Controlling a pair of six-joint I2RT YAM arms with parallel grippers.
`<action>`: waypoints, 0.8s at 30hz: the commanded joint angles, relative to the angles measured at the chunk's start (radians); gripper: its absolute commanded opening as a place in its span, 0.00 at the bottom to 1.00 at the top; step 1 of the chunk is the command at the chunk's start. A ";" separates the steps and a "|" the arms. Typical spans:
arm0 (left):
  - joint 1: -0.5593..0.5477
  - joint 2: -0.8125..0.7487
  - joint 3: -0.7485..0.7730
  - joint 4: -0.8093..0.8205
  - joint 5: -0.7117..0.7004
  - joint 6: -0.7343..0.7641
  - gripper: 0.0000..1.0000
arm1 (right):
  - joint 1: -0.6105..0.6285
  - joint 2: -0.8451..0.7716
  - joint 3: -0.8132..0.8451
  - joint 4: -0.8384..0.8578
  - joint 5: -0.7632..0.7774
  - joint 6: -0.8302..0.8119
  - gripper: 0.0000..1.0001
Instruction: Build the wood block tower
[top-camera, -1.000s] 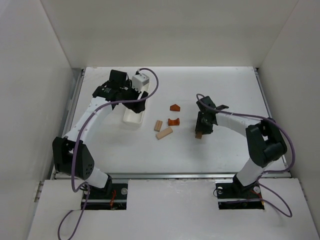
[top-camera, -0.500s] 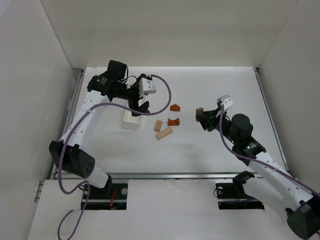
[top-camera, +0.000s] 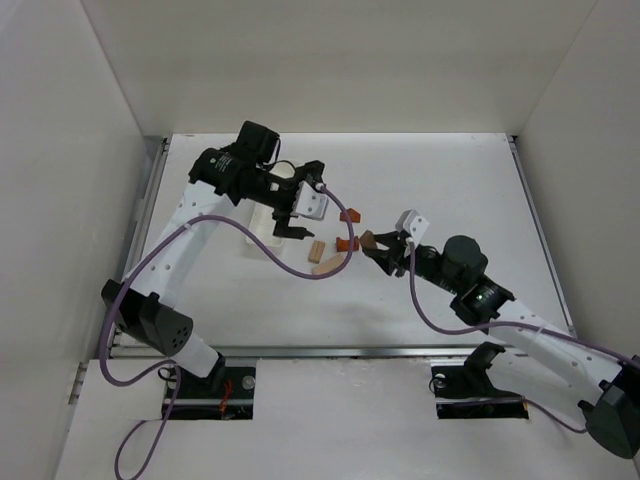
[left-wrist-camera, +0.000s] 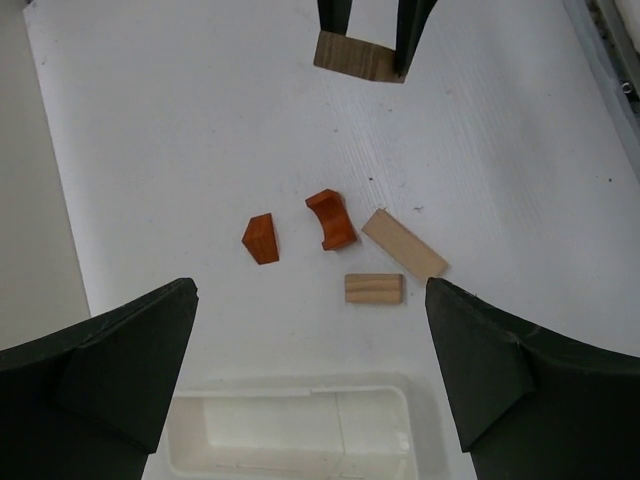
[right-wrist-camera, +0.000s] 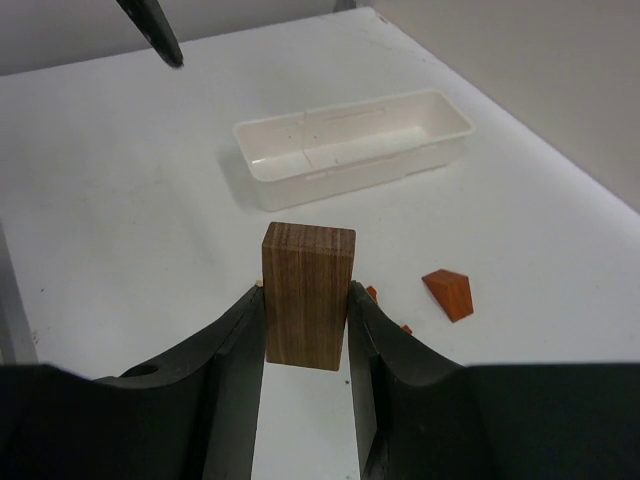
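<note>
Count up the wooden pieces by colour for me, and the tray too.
Light tan blocks: 2
Orange-red blocks: 2
Dark brown block: 1
White tray: 1
Total: 6

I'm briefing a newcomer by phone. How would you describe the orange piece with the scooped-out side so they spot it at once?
Find the long white tray on the table, then look just beside it. The scooped orange piece lies there between the orange wedge and the long tan block. It alone has a curved hollow; the wedge is solid.
</note>
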 joint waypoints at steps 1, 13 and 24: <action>-0.037 0.033 0.033 -0.085 0.083 0.101 0.98 | 0.044 -0.009 0.013 0.119 -0.037 -0.096 0.00; -0.161 0.072 0.032 -0.055 0.073 -0.028 0.83 | 0.116 0.160 0.019 0.279 0.033 -0.117 0.00; -0.243 0.121 0.013 0.025 -0.043 -0.178 0.77 | 0.173 0.161 0.039 0.288 0.110 -0.168 0.00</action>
